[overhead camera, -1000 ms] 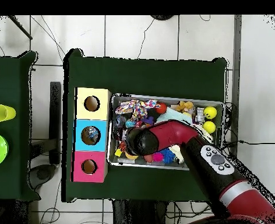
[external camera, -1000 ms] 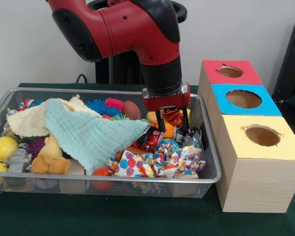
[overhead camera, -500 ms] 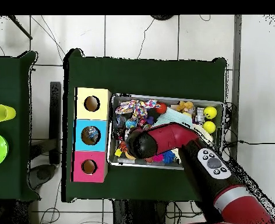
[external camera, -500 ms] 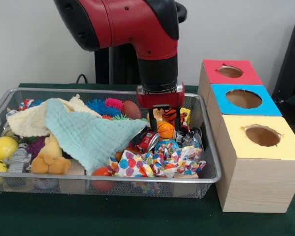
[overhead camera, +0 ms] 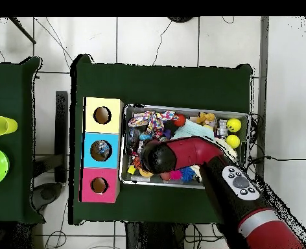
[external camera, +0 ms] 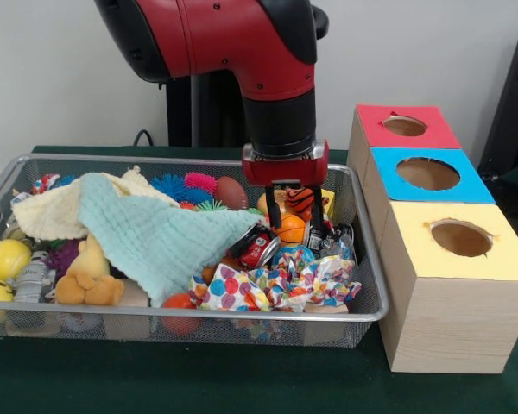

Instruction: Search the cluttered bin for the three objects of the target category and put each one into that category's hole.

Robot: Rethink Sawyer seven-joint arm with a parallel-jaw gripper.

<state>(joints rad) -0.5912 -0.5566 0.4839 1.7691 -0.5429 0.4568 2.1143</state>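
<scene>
The fingers stand spread, straddling an orange ball with dark seams like a basketball, without pinching it. The ball lies in the wire bin, right end, beside a red soda can and above crumpled dotted cloth. Three holed boxes stand alongside.

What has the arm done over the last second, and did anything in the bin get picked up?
The gripper drew up out of the clutter and shifted a little toward the pile's middle; it now hangs open astride the small orange ball, holding nothing. The red soda can sits slightly more exposed. The teal cloth, wire bin and three boxes stayed put.
</scene>
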